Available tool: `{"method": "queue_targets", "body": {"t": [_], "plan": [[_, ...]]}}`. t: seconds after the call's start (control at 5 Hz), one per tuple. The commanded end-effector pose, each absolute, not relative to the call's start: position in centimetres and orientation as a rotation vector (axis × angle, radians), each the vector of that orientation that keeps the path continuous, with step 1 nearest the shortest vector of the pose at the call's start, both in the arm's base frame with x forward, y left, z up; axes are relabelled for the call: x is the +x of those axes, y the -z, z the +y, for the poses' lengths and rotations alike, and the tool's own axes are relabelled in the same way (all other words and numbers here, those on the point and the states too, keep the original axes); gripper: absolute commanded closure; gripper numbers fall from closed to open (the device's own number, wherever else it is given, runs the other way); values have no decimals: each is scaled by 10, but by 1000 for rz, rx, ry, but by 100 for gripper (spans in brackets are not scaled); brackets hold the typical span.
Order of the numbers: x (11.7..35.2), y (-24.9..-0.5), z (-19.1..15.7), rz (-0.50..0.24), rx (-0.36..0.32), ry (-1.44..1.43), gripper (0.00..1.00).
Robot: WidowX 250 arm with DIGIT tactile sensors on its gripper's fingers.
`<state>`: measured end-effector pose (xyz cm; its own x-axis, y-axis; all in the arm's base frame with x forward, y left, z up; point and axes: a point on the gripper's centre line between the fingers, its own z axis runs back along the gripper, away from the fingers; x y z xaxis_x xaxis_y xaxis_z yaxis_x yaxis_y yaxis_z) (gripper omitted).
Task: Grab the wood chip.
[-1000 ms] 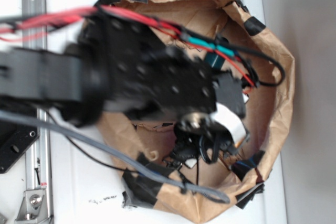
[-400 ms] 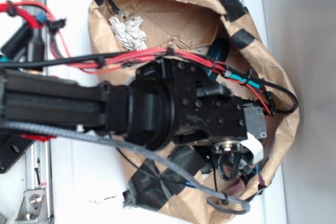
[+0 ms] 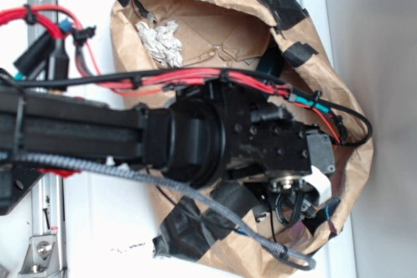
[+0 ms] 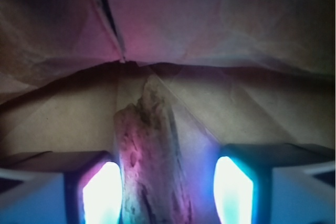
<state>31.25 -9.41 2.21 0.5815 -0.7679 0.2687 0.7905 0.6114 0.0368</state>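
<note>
Down at the bottom of the wrist view, the gripper (image 4: 168, 192) has its two glowing fingers (image 4: 102, 192) spread apart, with the wood chip (image 4: 149, 161) standing between them. The chip runs lengthwise up the middle of the frame, rough and grainy, with its ragged tip pointing toward the crease in the brown paper near the centre. It sits closer to the left finger than the right one; whether it's actually touching that left finger I can't tell, too much glare and blur down there.

From the exterior view you mostly get the black arm (image 3: 195, 141) coming in from the left and covering the lower middle of the frame, wrist end buried in the lower right part of the taped-up brown paper bag (image 3: 215, 4). The chip itself isn't visible from that angle, the arm hides it. There's a crumpled whitish wad (image 3: 159, 40) in the upper left of the bag and a dark green rounded thing (image 3: 270, 63) peeking out just above the arm, both well away from the gripper. The bag sits on a white worktop (image 3: 91, 239).

So progress-wise, I'd say the approach and lining up are pretty much done: gripper's down in the bag and straddling the chip. What's left is the real bit, closing on it and lifting it out. Nothing is clamped yet as far as I can see, and the off-centre chip might get nudged sideways when the fingers close
</note>
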Motion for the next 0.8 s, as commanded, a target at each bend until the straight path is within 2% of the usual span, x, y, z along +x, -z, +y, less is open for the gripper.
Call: {"method": "queue_targets", "body": {"t": [0.0,0.4,0.6], "plan": [[295,-21,-124,-270,-80,967,100],[295,-29,-122,-276,-79,951,100],[296,-38,-117,-244,-72,938,100]]}}
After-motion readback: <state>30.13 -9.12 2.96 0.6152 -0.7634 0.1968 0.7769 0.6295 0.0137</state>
